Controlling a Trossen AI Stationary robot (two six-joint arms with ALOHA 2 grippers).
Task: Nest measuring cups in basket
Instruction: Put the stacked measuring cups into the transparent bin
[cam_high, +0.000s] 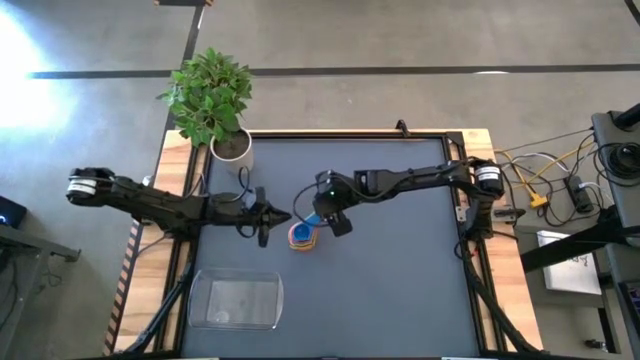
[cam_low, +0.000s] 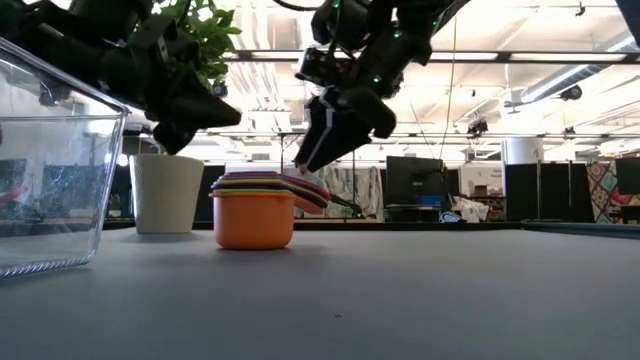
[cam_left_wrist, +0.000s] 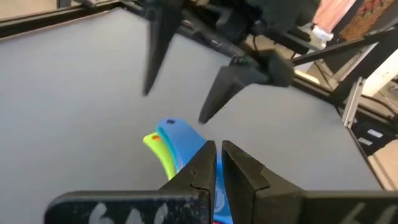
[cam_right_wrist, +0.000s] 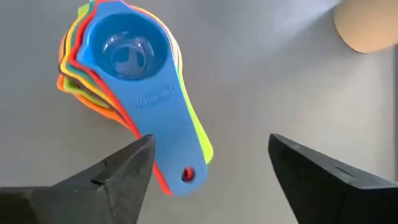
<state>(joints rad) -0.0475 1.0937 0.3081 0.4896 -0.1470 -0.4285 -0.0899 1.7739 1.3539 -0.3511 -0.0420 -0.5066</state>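
From above I see the nested measuring cups (cam_high: 301, 236) mid-desk (cam_high: 400, 290), my right gripper (cam_high: 326, 222) just over them and my left gripper (cam_high: 284, 217) beside; the clear basket (cam_high: 236, 301) sits well apart, near the front edge. At desk level, the orange cup (cam_low: 254, 220) carries the stack. My left wrist shows that gripper's fingers (cam_left_wrist: 199, 171) nearly together, holding nothing. My right wrist shows fingers (cam_right_wrist: 121, 174) spread wide around the light blue cup's handle (cam_right_wrist: 169, 134), not touching it.
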